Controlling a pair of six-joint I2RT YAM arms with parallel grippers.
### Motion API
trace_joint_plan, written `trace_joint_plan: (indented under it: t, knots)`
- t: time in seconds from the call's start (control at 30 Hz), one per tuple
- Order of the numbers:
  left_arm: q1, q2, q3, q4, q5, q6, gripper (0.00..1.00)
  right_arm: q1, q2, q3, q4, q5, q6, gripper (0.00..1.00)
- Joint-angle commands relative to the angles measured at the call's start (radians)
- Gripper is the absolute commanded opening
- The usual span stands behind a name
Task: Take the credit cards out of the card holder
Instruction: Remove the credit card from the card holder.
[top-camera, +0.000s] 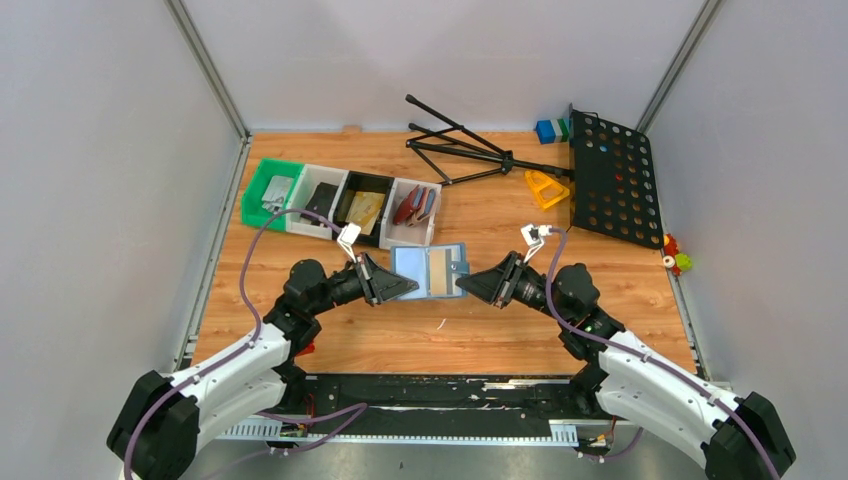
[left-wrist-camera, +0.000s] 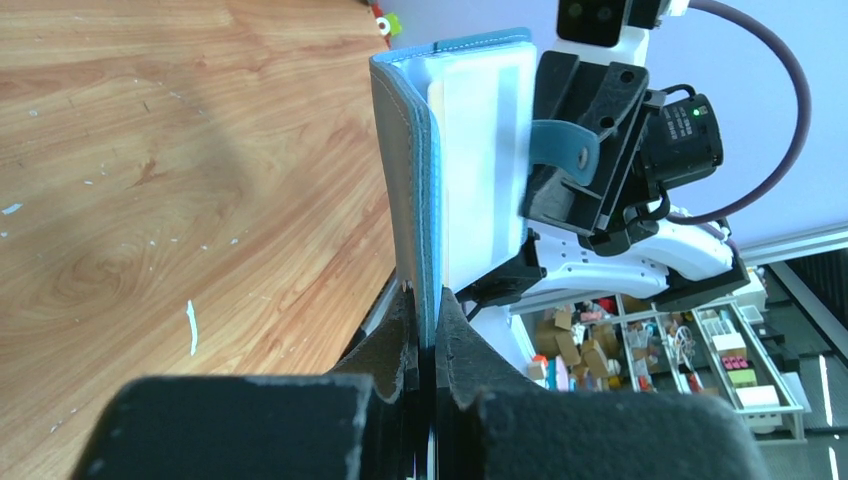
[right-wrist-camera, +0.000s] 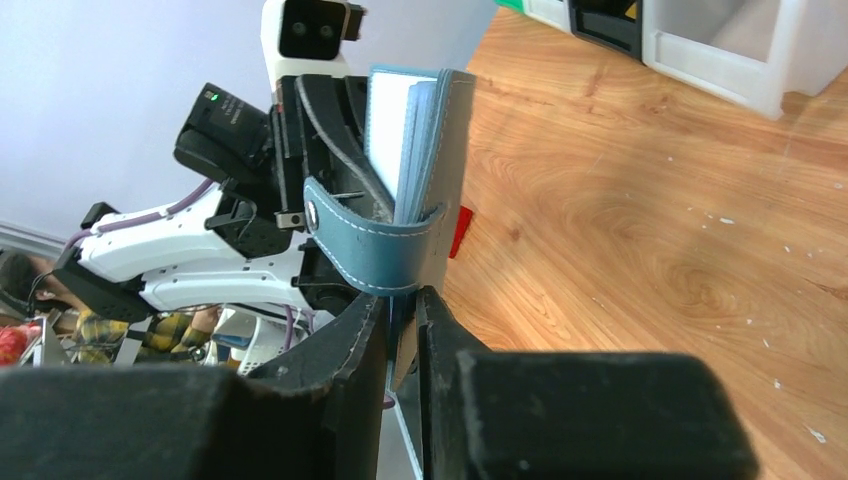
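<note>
Two grippers on the open card holder (top-camera: 412, 266), held over the table (top-camera: 400, 340): left gripper (top-camera: 408, 288) clamped on its left edge, right gripper (top-camera: 464, 286) closing on its right; tan credit card (top-camera: 441, 268) inside.

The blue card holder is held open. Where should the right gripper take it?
Probably the card holder's right edge, beside the strap, approached from the right: it is open and flat, the left gripper pinches the opposite edge, and this edge is thin.

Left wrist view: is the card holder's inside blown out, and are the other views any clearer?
Left wrist: card holder inside glares white, slots unreadable. Right wrist: its strap stitching is sharp. Top external: even light, a tan card shows inside.
</note>
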Motion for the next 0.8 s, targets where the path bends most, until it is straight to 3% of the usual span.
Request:
trace_joint_plan:
  t: [0.0, 0.17, 0.43, 0.57, 0.77]
  knots:
    - [-0.011, 0.02, -0.005, 0.089, 0.008, -0.01, 0.0, 0.004, -0.006, -0.001, 0.123, -0.054, 0.014, 0.16]
    - [-0.023, 0.045, 0.004, 0.112, 0.012, -0.015, 0.0, 0.004, 0.017, 0.003, 0.13, -0.074, 0.016, 0.08]
    - [-0.028, 0.027, 0.014, 0.072, 0.005, 0.005, 0.0, 0.004, 0.029, 0.037, 0.015, -0.054, -0.038, 0.08]
    - [-0.029, 0.027, 0.013, 0.067, -0.014, 0.013, 0.0, 0.004, 0.033, 0.035, -0.002, -0.045, -0.048, 0.17]
    - [-0.044, 0.047, 0.028, 0.059, -0.014, 0.029, 0.0, 0.004, 0.074, 0.072, -0.085, -0.051, -0.095, 0.21]
